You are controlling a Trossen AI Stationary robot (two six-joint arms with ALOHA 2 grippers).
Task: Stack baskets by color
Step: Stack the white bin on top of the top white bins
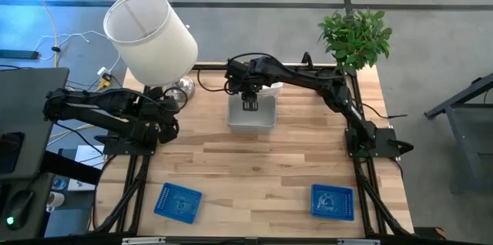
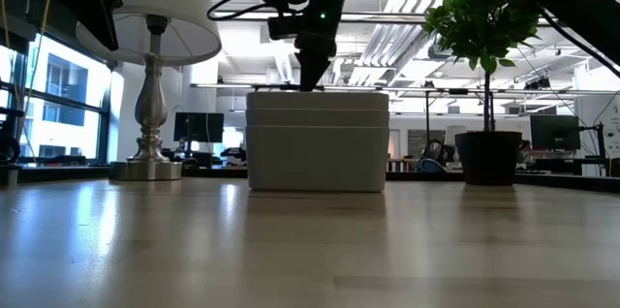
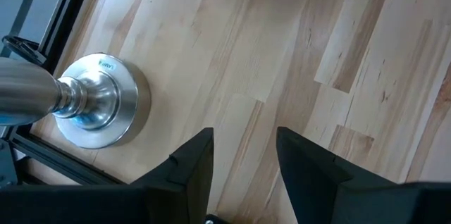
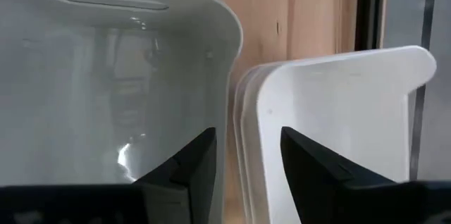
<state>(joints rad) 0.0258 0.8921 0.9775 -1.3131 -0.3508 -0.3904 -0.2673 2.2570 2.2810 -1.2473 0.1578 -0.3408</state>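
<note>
Two blue baskets (image 1: 178, 201) (image 1: 332, 201) lie well apart at the near edge of the surface (image 1: 262, 160), far from either set of jaws. The right gripper (image 1: 250, 105) hangs directly over the grey stack (image 1: 252, 112), and its jaws stand parted with nothing between them; in the wrist view the rim of the grey stack (image 4: 106, 97) runs just ahead of one finger and the nested white baskets (image 4: 338, 118) just ahead of the other. This looks like a release just made onto the grey pile. To finish it well, lift straight up so neither finger catches a rim and drags the pile, then go for a blue basket. The left gripper (image 3: 243, 160) waits with jaws open over bare wood beside the lamp base (image 3: 99, 108).

How many baskets sit in each pile is hard to judge: the low view shows only a pale block (image 2: 317, 141) with faint seams. From above, the arm covers the white pile. A third blue basket is nowhere visible.
</note>
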